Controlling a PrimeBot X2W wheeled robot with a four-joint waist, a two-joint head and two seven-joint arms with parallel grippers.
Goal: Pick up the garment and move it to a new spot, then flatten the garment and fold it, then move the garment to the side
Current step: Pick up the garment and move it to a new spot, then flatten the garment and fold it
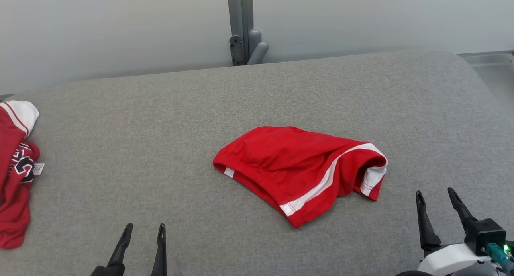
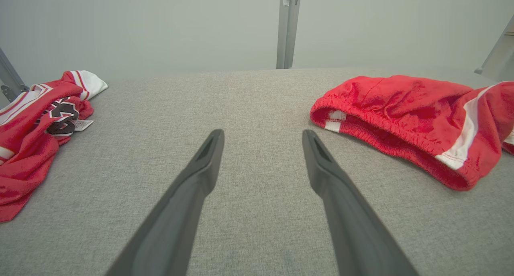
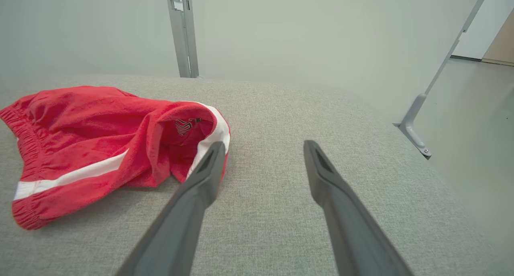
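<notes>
Fingers of left gripper and right gripper stand spread, holding nothing. Red shorts lie crumpled mid-way across the desk, ahead between both arms, long axis left-to-right. Right gripper is judged nearer.

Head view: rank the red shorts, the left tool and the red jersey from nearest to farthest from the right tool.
1. red shorts: mid-surface, just left of the right tool.
2. left tool: lower left, past the shorts.
3. red jersey: at the far left edge, farthest.
</notes>
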